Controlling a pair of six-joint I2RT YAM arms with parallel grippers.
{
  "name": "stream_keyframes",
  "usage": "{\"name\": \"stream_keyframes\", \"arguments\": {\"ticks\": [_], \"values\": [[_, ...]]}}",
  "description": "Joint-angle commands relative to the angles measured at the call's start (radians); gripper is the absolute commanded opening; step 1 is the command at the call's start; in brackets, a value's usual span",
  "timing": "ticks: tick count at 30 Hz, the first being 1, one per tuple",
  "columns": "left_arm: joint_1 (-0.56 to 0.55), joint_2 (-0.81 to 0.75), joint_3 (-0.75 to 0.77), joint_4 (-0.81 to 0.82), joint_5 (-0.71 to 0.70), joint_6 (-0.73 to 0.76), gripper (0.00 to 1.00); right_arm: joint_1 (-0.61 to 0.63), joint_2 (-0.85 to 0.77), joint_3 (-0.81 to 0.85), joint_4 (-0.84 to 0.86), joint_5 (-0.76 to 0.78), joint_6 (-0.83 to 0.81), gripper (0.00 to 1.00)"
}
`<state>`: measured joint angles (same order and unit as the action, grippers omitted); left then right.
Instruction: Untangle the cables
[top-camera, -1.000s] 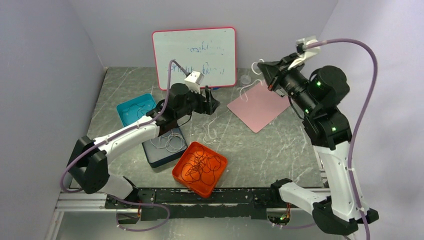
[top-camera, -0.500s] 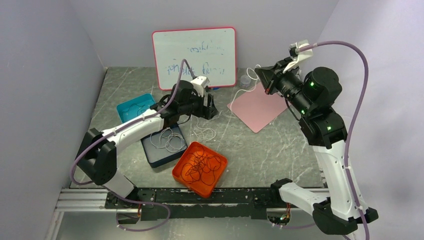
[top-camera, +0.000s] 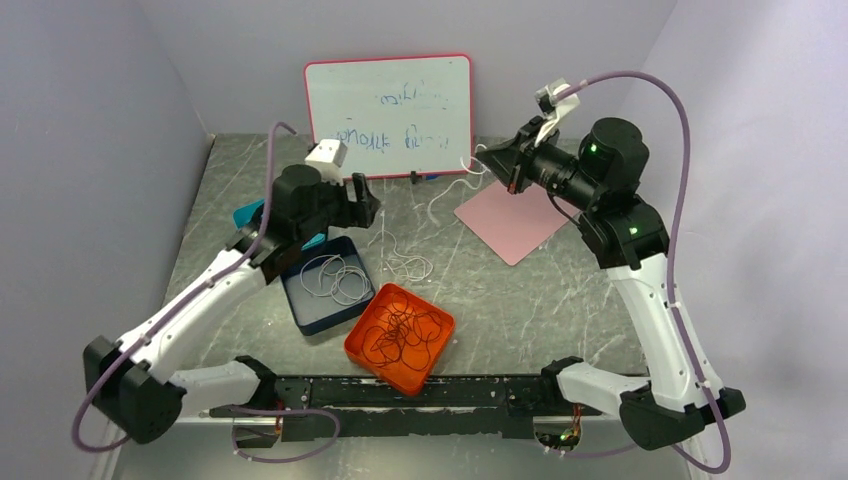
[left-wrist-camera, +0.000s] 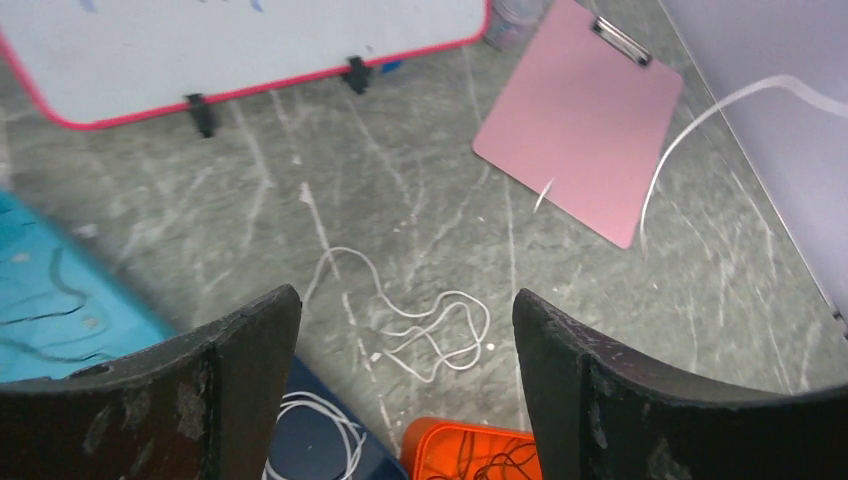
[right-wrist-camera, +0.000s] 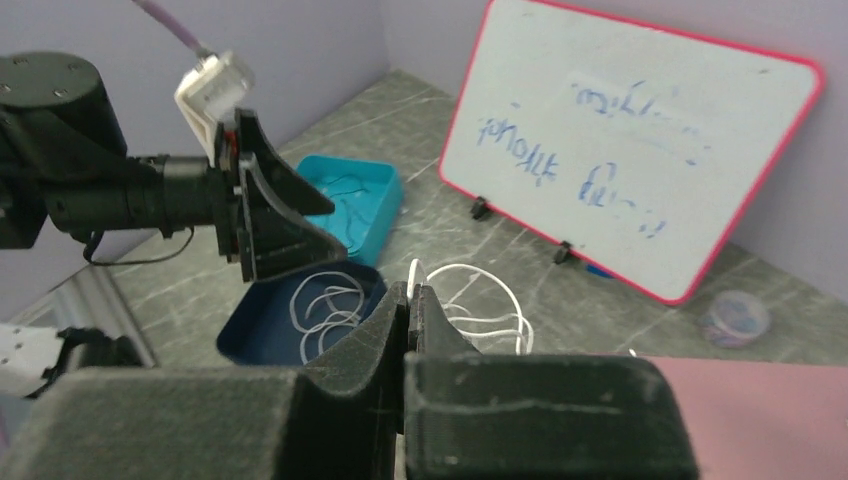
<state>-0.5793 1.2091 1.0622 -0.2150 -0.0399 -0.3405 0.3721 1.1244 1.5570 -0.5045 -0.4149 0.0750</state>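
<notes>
My right gripper (top-camera: 492, 160) is raised over the back of the table, shut on a thin white cable (top-camera: 447, 190) that droops from it toward the table; in the right wrist view the cable (right-wrist-camera: 480, 300) loops out just past the closed tips (right-wrist-camera: 412, 290). Another white cable (top-camera: 407, 266) lies loose in small loops on the table. My left gripper (top-camera: 366, 202) hovers left of and above it, open and empty; its wrist view shows that cable (left-wrist-camera: 440, 330) between the spread fingers (left-wrist-camera: 240, 360). More white cables lie in the dark blue tray (top-camera: 300, 310), black ones in the orange tray (top-camera: 355, 345).
A teal tray (top-camera: 250, 215) with a few black cords sits at the left, partly under my left arm. A whiteboard (top-camera: 390, 115) stands at the back. A pink clipboard (top-camera: 515, 220) lies right of centre, with a small clear lid (right-wrist-camera: 735, 315) near the whiteboard.
My left gripper has drawn back to the left, still open; the white cable that dangled under it now lies on the table. My right gripper has swung left, carrying its cable along.
</notes>
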Motion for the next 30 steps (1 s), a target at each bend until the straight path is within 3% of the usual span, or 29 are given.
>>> {"name": "stream_keyframes", "arguments": {"ticks": [1, 4, 7, 14, 21, 30], "values": [[0.006, -0.116, -0.030, -0.123, -0.216, 0.004, 0.82, 0.020, 0.011, -0.035, 0.059, -0.142, 0.052, 0.00], [0.006, -0.186, -0.049, -0.173, -0.274, 0.018, 0.82, 0.091, 0.027, -0.051, 0.111, -0.120, 0.084, 0.00], [0.006, -0.255, -0.071, -0.214, -0.344, 0.008, 0.83, 0.242, 0.064, -0.034, 0.110, 0.001, 0.064, 0.00], [0.006, -0.455, -0.111, -0.317, -0.563, -0.125, 0.81, 0.478, 0.184, -0.007, 0.166, 0.139, 0.051, 0.00], [0.006, -0.608, -0.117, -0.406, -0.695, -0.158, 0.80, 0.557, 0.269, 0.007, 0.258, 0.149, 0.075, 0.00], [0.006, -0.654, -0.133, -0.443, -0.717, -0.165, 0.80, 0.610, 0.382, 0.005, 0.331, 0.162, 0.105, 0.00]]}}
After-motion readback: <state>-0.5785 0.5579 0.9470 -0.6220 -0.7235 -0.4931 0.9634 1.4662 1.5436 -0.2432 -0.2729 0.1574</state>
